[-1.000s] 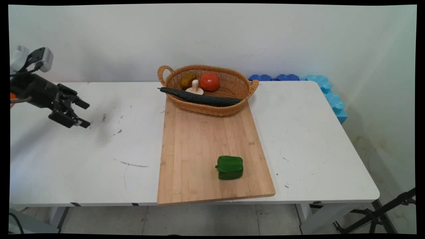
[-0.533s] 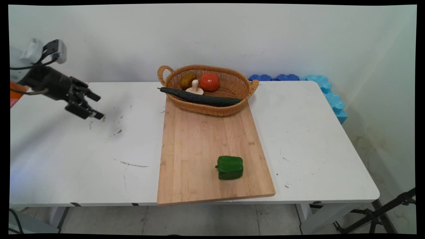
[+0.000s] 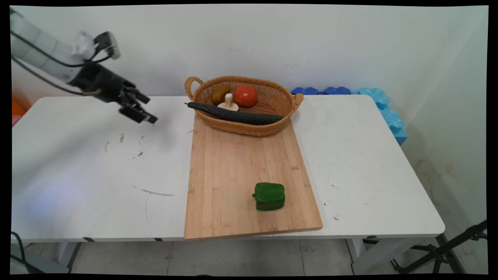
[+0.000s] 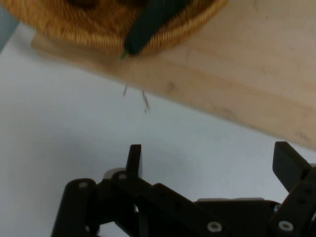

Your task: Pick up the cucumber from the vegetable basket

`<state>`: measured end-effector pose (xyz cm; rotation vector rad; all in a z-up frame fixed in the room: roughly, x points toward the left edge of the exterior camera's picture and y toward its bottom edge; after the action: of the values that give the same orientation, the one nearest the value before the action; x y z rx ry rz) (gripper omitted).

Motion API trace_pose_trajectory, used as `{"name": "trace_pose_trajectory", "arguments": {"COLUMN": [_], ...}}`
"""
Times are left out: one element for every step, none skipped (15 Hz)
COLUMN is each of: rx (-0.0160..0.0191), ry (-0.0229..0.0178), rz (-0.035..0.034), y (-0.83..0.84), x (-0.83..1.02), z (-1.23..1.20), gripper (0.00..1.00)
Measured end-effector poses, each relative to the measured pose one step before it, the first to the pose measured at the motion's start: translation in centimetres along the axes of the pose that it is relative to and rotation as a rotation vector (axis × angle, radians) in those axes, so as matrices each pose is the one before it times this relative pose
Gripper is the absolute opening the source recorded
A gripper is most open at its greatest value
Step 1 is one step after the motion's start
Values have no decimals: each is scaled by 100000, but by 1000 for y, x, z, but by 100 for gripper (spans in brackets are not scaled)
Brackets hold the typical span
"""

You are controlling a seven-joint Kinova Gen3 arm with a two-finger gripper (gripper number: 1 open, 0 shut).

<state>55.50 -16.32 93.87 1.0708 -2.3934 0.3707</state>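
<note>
Overhead, the end effector [image 3: 147, 110] hangs wide open and empty above the worktop [image 3: 97, 163], nearest the cucumber [image 3: 233, 114]; no lettering shows.

The claw [image 3: 147, 111] is held above the table [image 3: 97, 175], with its 2 fingers spread apart and nothing between them. To the claw's right, a cutting board [image 3: 241, 175] is laid on the table, its near corner seen just ahead of the claw in the hand view [image 4: 237, 74]. A basket [image 3: 272, 116] is set on the board's far end, right of the claw. In the basket 4 items are placed: a cucumber [image 3: 233, 114] nearest the claw, its tip [image 4: 148, 24] jutting over the rim, then a mushroom [image 3: 228, 102], a potato [image 3: 220, 93] and a tomato [image 3: 245, 95] beyond it. A pepper [image 3: 269, 196] is placed on the board's near end, well apart from the claw.
</note>
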Motion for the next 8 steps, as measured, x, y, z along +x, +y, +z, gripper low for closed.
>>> {"name": "trace_pose_trajectory", "arguments": {"rx": [261,104,34,-13,-17,-27,-23,-32], "ry": [785,666,617,858,684,701,548,641], "rz": [598,573,627,1137,985,1281,1279,1621], "y": [227,208,214,316,226,262,199,197], "x": [1236,986,947,1338,1019,1151,984,1158], "z": [830,721,724,1085,844,1011,906,1107], "gripper": [100,100,100,100,100,100,100,100]}}
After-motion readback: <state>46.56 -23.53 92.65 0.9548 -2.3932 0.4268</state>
